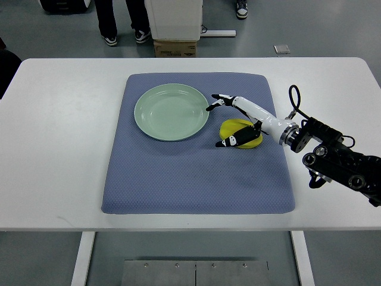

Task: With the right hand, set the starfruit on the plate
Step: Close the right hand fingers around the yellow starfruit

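A blue mat (pixel 196 179) covers the middle of the white table (pixel 53 149). Beyond the table's far edge sit a cardboard box (pixel 175 47) and a person's legs (pixel 122 24).

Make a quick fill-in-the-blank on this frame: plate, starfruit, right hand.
1. The green plate holds ____.
2. The starfruit lies on the blue ____, right of the plate.
3. The hand over the starfruit is the ____ hand.
4. The starfruit's colour is ____.

Missing words: nothing; mat; right; yellow
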`<move>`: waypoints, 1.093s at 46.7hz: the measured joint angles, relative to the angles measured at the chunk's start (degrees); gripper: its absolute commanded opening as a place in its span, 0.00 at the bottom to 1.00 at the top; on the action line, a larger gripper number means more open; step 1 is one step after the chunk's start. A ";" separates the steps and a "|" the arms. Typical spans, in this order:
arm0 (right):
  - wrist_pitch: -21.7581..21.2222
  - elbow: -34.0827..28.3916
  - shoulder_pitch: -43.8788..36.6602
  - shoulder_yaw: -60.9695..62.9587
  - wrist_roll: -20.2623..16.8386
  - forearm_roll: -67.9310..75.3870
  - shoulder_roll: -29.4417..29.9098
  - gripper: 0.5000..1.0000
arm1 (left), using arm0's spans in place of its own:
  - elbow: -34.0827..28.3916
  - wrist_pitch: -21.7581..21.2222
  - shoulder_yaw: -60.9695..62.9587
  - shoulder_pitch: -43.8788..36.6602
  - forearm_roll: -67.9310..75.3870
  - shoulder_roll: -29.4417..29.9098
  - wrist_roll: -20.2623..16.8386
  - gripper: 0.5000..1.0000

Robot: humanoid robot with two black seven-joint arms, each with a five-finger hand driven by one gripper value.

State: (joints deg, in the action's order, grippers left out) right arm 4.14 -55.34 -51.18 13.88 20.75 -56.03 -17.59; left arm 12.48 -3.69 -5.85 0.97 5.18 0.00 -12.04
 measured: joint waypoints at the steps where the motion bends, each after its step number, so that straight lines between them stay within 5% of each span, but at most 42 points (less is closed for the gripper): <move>1: 0.03 0.09 0.05 -0.11 0.00 -0.03 0.00 1.00 | 0.00 0.00 0.00 0.00 0.00 0.00 0.00 1.00; 18: 0.17 3.98 0.20 -2.06 0.74 -0.31 -0.16 0.88 | 0.01 0.00 0.01 0.00 0.00 0.00 0.00 1.00; 28: 0.23 5.63 0.17 -3.03 1.46 -0.31 -0.19 0.55 | 0.00 0.00 0.02 0.00 0.00 0.00 0.00 1.00; 41: 0.26 6.29 0.38 -3.07 1.81 -0.31 -0.15 0.28 | 0.00 0.00 0.00 0.00 0.00 0.00 0.00 1.00; 46: 0.26 6.52 0.48 -3.07 1.85 -0.31 -0.07 0.00 | 0.00 0.00 0.00 -0.01 0.00 0.00 0.00 1.00; 51: 0.26 7.25 0.55 -3.03 1.86 -0.17 0.01 0.00 | 0.00 0.00 -0.02 0.00 0.00 0.00 0.00 1.00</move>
State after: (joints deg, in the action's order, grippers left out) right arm 4.40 -48.09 -50.63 10.85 22.61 -56.20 -17.58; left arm 12.48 -3.69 -5.87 0.97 5.18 0.00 -12.04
